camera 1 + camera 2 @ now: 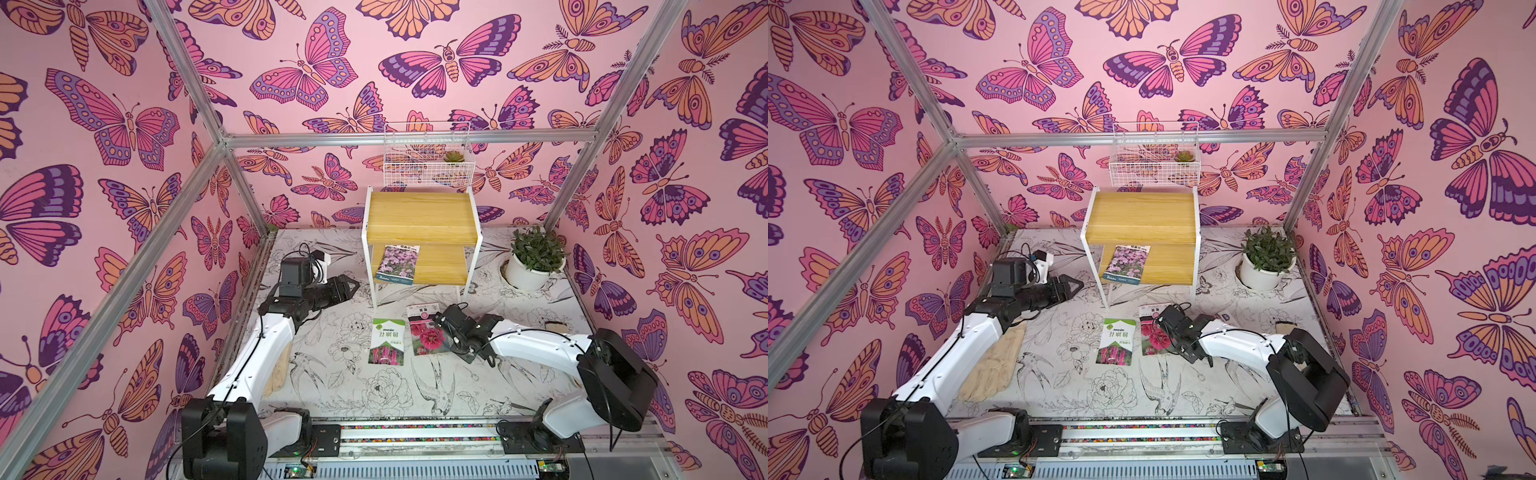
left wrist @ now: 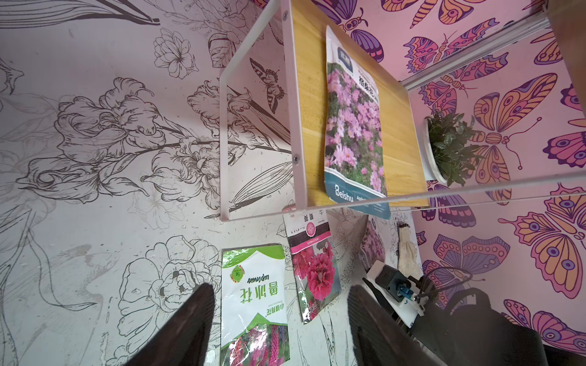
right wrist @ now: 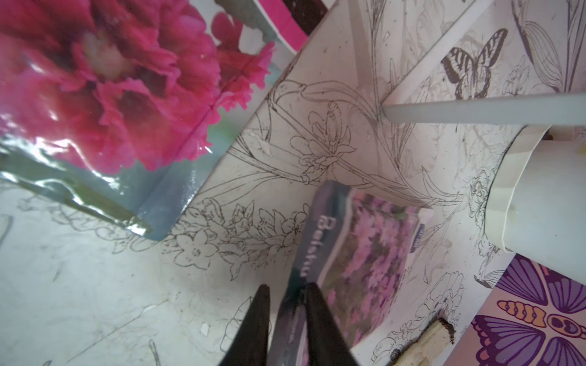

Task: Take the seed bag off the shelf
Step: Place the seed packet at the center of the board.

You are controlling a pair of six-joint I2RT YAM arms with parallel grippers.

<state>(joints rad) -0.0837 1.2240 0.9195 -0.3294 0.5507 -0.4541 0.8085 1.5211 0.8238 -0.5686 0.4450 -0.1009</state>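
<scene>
The shelf [image 1: 419,212] [image 1: 1142,216] stands at the back of the table. On its lower board [image 2: 399,142] lies a seed bag [image 1: 398,264] [image 1: 1127,264] [image 2: 353,120] with pink flowers, overhanging the front edge. My left gripper [image 1: 353,286] [image 1: 1077,284] [image 2: 280,286] hovers left of that board, open and empty. Low over the table, my right gripper [image 3: 285,288] has its jaws slightly parted, with the edge of a second pink-flower seed bag [image 3: 364,253] [image 2: 374,240] between them. That bag rests curled on the table. The right wrist hides these fingers in both top views.
A green-and-white bag [image 1: 387,340] and a red-flower bag [image 1: 428,332] lie flat before the shelf. A potted plant [image 1: 536,259] stands to the right. A wire basket [image 1: 428,158] hangs on the back wall. A beige glove [image 1: 994,365] lies under my left arm.
</scene>
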